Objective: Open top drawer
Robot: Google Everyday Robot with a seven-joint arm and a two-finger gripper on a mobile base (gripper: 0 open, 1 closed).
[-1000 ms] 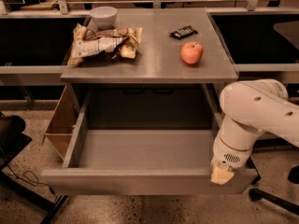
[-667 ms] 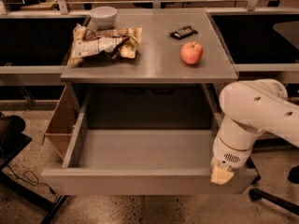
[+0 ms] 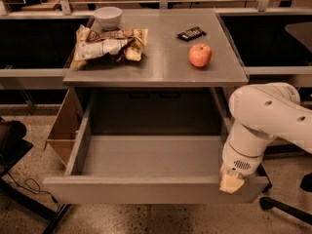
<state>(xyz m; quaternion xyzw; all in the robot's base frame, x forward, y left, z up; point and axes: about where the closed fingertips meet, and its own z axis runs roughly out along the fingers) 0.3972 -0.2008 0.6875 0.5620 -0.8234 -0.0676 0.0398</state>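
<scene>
The top drawer (image 3: 146,155) is pulled far out from under the front edge of the table (image 3: 161,69). You can see right down into its grey box. There is nothing inside that I can see. Its wide flat front (image 3: 141,191) sticks out well past the table's front edge.

The pincer (image 3: 231,182) is low down, in front of the table's front right corner. Its pale tip sits at the top rim of the drawer front, near the right end. It looks like it is touching the rim. I cannot tell if the pincer is apart, together or clamped on the rim. The big white arm (image 3: 263,116) bends down to it from the right side.

I can see no change since a moment ago. The drawer is out just as far as it was, and the pincer is in the same spot. I think the pulling is over and the drawer is open. The job looks done, or very close to done. All that may be left is to move away.

On the table, an apple (image 3: 200,55) sits near the right edge. A crinkly snack bag (image 3: 109,45) lies near the left edge. A bowl (image 3: 107,17) is at the back left corner. A small dark bar (image 3: 191,33) lies behind the apple.
</scene>
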